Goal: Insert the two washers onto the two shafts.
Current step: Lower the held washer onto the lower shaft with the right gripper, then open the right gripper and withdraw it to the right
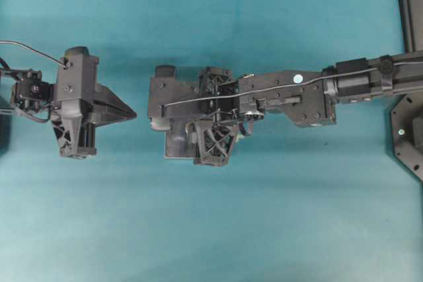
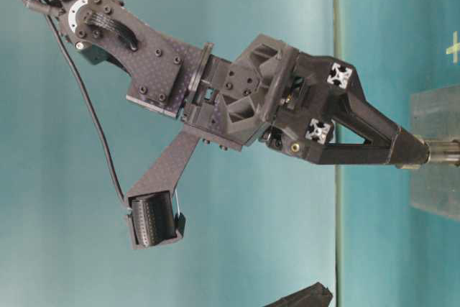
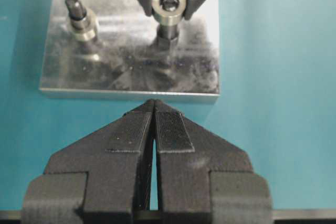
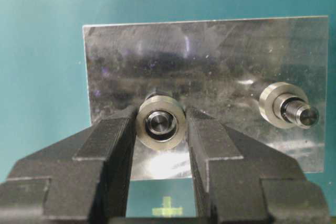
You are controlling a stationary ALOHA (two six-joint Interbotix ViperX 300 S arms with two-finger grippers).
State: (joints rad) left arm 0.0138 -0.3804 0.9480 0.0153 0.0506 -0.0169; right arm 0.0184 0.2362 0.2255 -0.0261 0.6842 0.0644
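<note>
A shiny metal plate [image 4: 210, 51] carries two upright shafts. My right gripper [image 4: 160, 123] is shut on the steel washer [image 4: 160, 124], with a finger on each side. The tip of one shaft [image 4: 160, 123] shows inside the washer's hole. In the left wrist view the washer [image 3: 168, 6] sits at the top of that shaft [image 3: 167, 38], well above the plate [image 3: 131, 72]. My left gripper [image 3: 154, 103] is shut and empty, just in front of the plate's near edge. In the overhead view my right arm hides part of the plate.
The second shaft [image 4: 299, 113] stands on the same plate with its own washer [image 4: 275, 103] round it, also seen in the left wrist view [image 3: 82, 24]. Teal table surface lies all round. A black base plate [image 1: 406, 137] sits at the overhead view's right edge.
</note>
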